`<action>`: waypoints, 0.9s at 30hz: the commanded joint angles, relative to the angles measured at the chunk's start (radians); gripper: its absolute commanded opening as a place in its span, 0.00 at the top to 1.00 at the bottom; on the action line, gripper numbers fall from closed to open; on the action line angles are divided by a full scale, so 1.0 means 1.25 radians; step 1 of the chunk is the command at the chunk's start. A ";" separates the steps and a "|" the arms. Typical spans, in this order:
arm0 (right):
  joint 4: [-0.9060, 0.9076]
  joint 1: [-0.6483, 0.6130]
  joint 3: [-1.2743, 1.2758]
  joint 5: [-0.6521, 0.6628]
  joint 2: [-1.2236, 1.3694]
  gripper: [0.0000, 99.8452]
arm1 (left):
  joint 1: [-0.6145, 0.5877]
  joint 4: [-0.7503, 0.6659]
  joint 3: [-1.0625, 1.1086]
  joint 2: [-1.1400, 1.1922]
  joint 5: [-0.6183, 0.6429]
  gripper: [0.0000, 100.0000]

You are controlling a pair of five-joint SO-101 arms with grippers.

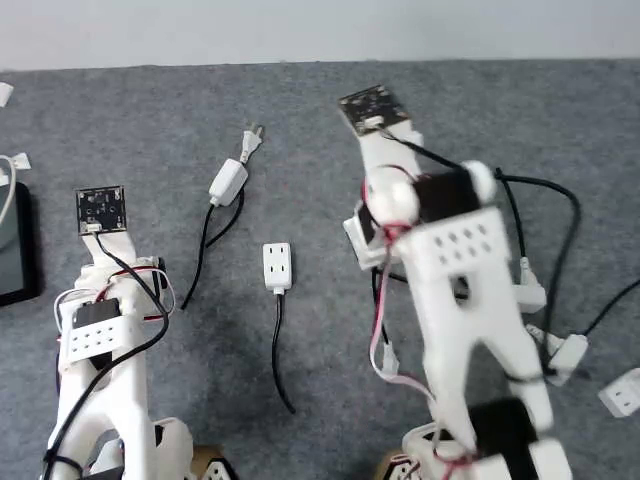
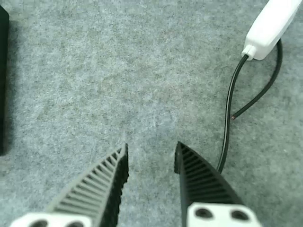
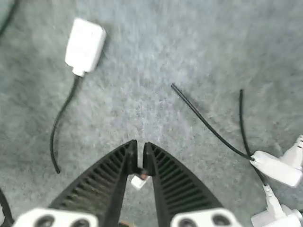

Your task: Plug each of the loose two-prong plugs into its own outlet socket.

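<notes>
The left gripper hangs open over the grey carpet at the near left, its 2 fingers apart with nothing between them. A loose two-prong plug lies farther off to its right, prongs pointing far and black cord trailing near. The right gripper is closed to a thin slit with a white plug's black cord in the gap, pinched or lying below I cannot tell; an outlet socket lies between the 2 arms, and more white plugs cluster at the near right.
</notes>
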 commanded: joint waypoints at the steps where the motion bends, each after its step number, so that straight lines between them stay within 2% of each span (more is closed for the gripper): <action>1: -0.067 0.013 -0.017 0.009 0.111 0.99 | -0.005 -0.026 -0.021 -0.009 -0.009 0.85; 10: -0.090 0.013 -0.245 -0.031 0.420 0.98 | -0.005 -0.026 -0.021 -0.009 -0.009 0.85; 13: -0.042 0.014 -0.320 -0.026 0.474 0.89 | -0.005 -0.026 -0.020 -0.009 -0.009 0.85; 16: -0.007 0.015 -0.363 -0.007 0.484 0.81 | -0.005 -0.026 -0.020 -0.009 -0.009 0.85; 23: 0.056 0.024 -0.362 0.007 0.444 0.81 | -0.005 -0.026 -0.020 -0.009 -0.009 0.85; 27: 0.044 0.021 -0.176 0.006 0.309 0.81 | -0.005 -0.026 -0.020 -0.009 -0.009 0.85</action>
